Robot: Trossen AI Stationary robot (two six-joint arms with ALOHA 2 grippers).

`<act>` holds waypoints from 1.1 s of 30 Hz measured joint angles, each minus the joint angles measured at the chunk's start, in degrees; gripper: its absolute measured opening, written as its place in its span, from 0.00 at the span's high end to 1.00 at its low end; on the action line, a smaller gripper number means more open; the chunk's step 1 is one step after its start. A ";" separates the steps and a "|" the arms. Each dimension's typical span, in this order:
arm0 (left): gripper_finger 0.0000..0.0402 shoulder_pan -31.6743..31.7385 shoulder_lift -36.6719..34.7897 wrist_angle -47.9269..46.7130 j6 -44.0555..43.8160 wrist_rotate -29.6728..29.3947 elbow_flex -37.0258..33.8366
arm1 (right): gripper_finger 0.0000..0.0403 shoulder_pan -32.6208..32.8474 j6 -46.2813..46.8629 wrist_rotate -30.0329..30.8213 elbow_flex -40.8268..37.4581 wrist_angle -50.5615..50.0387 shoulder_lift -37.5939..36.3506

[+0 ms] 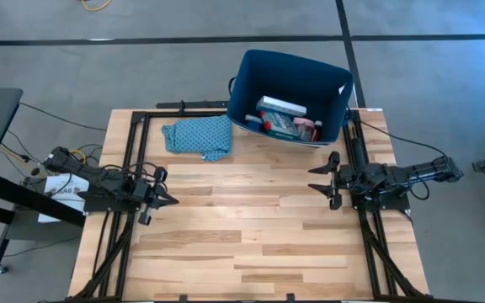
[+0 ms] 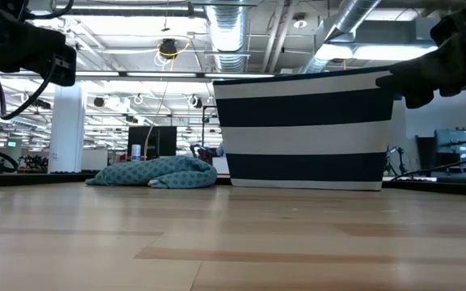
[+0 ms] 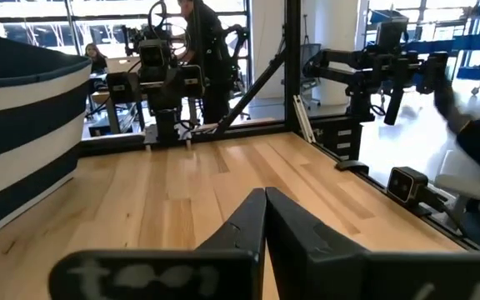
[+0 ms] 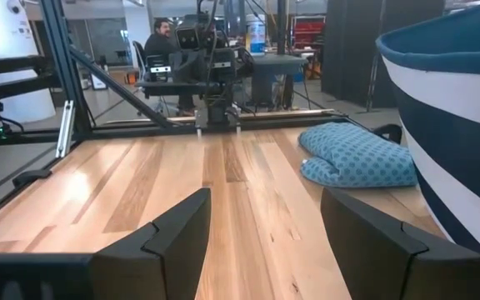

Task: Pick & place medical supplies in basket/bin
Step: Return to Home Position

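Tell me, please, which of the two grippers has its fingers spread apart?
The right gripper, near the bin: its fingers stand wide apart, while the left gripper's fingers are pressed together.

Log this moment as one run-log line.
left gripper shut, empty, left side of table | right gripper open, empty, right side | medical supplies inside bin | teal cloth on table beside bin
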 joint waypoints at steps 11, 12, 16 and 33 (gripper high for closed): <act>1.00 0.00 0.01 -0.22 0.00 -0.02 0.07 | 0.45 0.00 0.00 0.02 0.11 -0.13 -0.01; 1.00 0.00 0.00 -0.23 0.00 -0.02 0.07 | 0.45 0.00 0.00 0.02 0.11 -0.13 -0.01; 1.00 0.01 0.00 -0.28 0.00 -0.04 0.09 | 0.45 0.00 0.00 0.02 0.15 -0.20 -0.02; 1.00 0.02 0.00 -0.34 0.00 -0.11 0.15 | 0.45 0.00 0.00 0.04 0.20 -0.17 -0.02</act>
